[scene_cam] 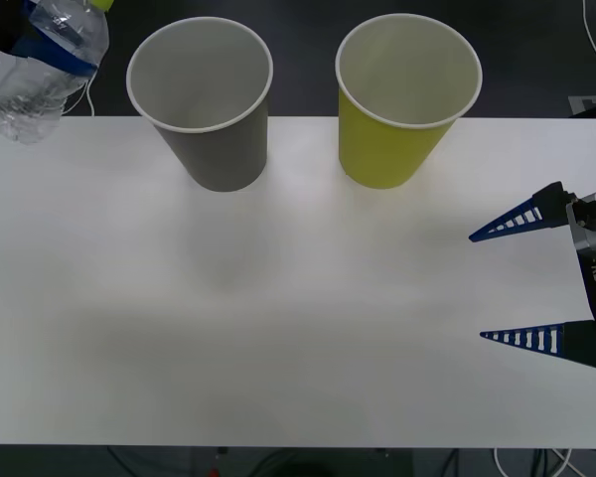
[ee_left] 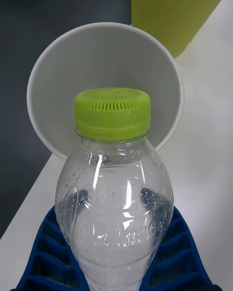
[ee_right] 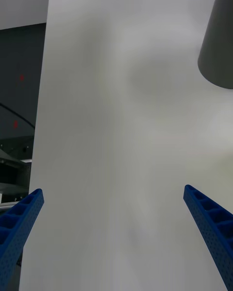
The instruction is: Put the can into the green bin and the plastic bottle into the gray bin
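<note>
The plastic bottle (scene_cam: 35, 84), clear with a lime-green cap, hangs in the air at the far left, above the table's back edge and left of the gray bin (scene_cam: 214, 129). My left gripper (scene_cam: 62, 50) is shut on it. In the left wrist view the bottle (ee_left: 114, 199) sits between the blue fingers (ee_left: 48, 252), its cap pointing at the open mouth of the gray bin (ee_left: 102, 53), with the green bin (ee_left: 170, 14) beyond. The green bin (scene_cam: 392, 139) stands upright right of the gray one. My right gripper (scene_cam: 477, 287) waits open at the table's right side. The can is out of view.
The white table (scene_cam: 278, 328) stretches wide in front of both cups. The right wrist view looks along the table past the open right gripper (ee_right: 112, 190) to the gray bin's side (ee_right: 218, 43). White cables lie on the dark floor behind.
</note>
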Robot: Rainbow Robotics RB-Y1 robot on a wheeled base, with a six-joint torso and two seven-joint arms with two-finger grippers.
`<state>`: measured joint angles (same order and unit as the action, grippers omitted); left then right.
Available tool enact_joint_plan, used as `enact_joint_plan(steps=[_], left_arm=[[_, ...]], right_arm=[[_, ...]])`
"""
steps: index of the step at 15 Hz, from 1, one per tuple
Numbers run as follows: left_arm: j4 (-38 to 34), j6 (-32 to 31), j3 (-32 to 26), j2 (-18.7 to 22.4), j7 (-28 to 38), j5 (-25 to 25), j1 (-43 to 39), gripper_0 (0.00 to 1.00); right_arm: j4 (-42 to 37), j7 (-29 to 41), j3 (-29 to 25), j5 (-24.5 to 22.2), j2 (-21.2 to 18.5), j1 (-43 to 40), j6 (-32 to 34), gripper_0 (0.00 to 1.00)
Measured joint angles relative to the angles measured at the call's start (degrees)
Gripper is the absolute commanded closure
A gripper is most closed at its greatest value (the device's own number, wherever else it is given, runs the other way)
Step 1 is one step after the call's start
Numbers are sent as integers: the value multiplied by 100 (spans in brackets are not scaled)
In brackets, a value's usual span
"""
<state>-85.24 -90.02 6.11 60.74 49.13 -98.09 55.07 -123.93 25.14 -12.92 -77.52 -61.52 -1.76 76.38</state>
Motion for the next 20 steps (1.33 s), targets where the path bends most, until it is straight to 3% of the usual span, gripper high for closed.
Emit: enact_joint_plan(steps=[7,10,15,20], left_arm=[[1188,0,1307,-220,-117,-172,1492,100],[1694,0,1484,-488,-192,-309,1883,100],[2058,0,1507,-1142,-229,-1125,2361,100],[2902,0,1507,-1794,-300,-1422,2867,100]], right_arm=[[0,0,0,0,0,0,0,0],[0,0,0,0,0,0,0,0],[0,0,0,0,0,0,0,0],[0,0,0,0,0,0,0,0]])
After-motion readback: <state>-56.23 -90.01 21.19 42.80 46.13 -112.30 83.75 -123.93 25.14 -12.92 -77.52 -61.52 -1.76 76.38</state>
